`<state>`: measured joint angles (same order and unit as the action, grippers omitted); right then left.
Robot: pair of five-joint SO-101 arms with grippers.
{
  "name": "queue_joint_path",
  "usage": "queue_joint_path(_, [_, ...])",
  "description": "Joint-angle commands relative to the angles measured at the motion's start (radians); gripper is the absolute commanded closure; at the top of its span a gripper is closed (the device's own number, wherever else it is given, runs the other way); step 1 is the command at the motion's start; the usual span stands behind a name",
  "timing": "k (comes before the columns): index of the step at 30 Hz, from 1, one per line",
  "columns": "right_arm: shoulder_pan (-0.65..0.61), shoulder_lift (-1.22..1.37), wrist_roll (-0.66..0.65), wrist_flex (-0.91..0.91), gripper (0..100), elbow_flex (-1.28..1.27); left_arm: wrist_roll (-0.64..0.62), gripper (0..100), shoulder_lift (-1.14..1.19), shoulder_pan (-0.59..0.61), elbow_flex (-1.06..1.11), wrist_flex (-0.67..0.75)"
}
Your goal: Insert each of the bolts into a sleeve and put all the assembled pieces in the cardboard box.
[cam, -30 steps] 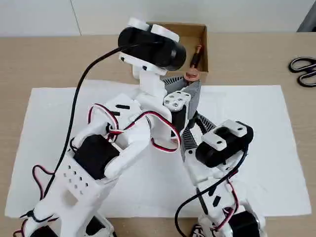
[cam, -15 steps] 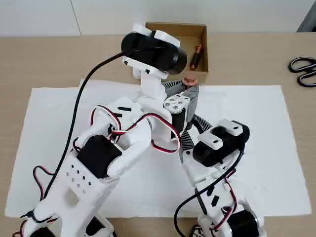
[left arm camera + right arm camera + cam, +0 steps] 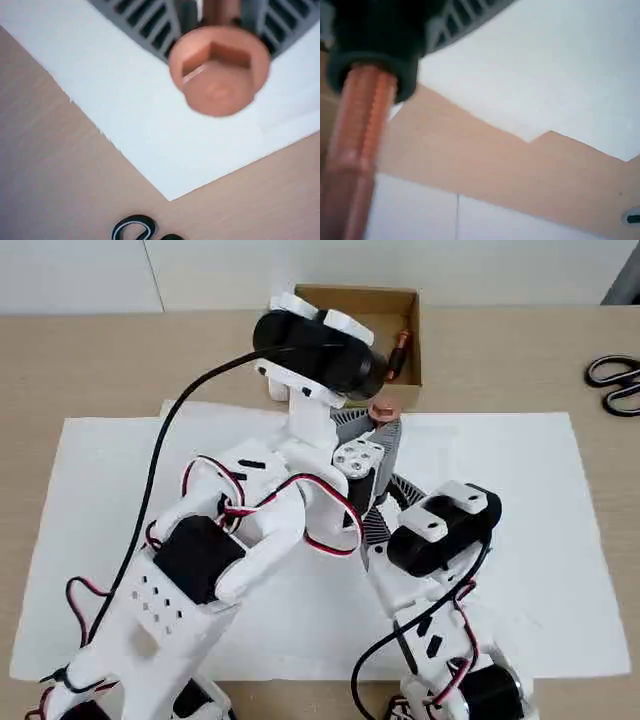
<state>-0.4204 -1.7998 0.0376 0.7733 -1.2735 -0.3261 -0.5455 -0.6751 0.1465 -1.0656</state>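
Just beyond my left claw (image 3: pixel 216 17) sits the cardboard box (image 3: pixel 414 340). My right claw (image 3: pixel 395 20), close beside the left, is clamped on the black sleeve (image 3: pixel 375 45). The left one is clamped on the copper bolt (image 3: pixel 218 70), whose thread pokes through that sleeve.

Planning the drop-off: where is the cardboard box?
High view: the cardboard box sits centrally on the table, at the far edge of the white paper.
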Motion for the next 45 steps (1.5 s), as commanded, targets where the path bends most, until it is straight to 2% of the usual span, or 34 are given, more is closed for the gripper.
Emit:
queue_joint_path(1, [-0.001,-0.008,0.008,-0.025,99.5,0.011,0.046,99,-0.012,-0.006,-0.005,-0.035])
queue_joint_path(19, [-0.001,-0.008,0.008,-0.028,99.5,0.011,0.101,98,-0.009,-0.035,-0.005,-0.077])
queue_joint_path(23, [-0.001,-0.008,0.008,-0.028,99.5,0.011,0.094,88,-0.011,-0.035,-0.007,-0.114])
queue_joint_path(27, [-0.001,-0.01,0.008,-0.028,99.5,0.011,0.025,79,-0.012,-0.034,-0.019,-0.149])
queue_joint_path(33, [-0.001,-0.01,0.008,-0.028,99.5,0.011,0.018,76,-0.017,-0.032,-0.035,-0.163])
queue_joint_path(41, [-0.001,-0.01,0.008,-0.028,99.5,0.011,0.023,76,-0.017,-0.032,-0.096,-0.249])
queue_joint_path(45, [-0.001,-0.01,0.008,-0.028,99.5,0.011,0.023,71,-0.015,-0.032,-0.105,-0.304])
